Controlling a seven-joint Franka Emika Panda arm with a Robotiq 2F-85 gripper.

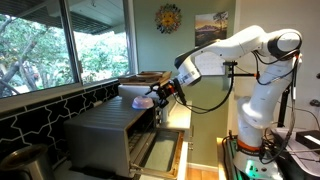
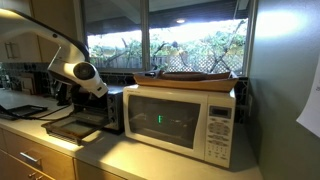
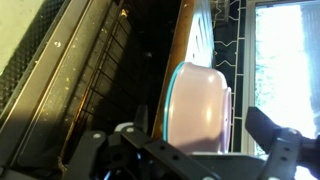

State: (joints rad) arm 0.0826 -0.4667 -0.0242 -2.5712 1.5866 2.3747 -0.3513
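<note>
The black two-fingered gripper (image 3: 175,140) hovered with its jaws spread wide either side of a pale pink, teal-rimmed round bowl (image 3: 200,110) at the top front of the open-doored steel toaster oven (image 1: 105,135), the bowl's outline running lengthwise up the wrist view, rim turned toward the wire rack (image 3: 90,80).

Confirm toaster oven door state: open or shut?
Open. The toaster oven door lies folded down in both exterior views; the wrist view shows the bare rack inside.
</note>
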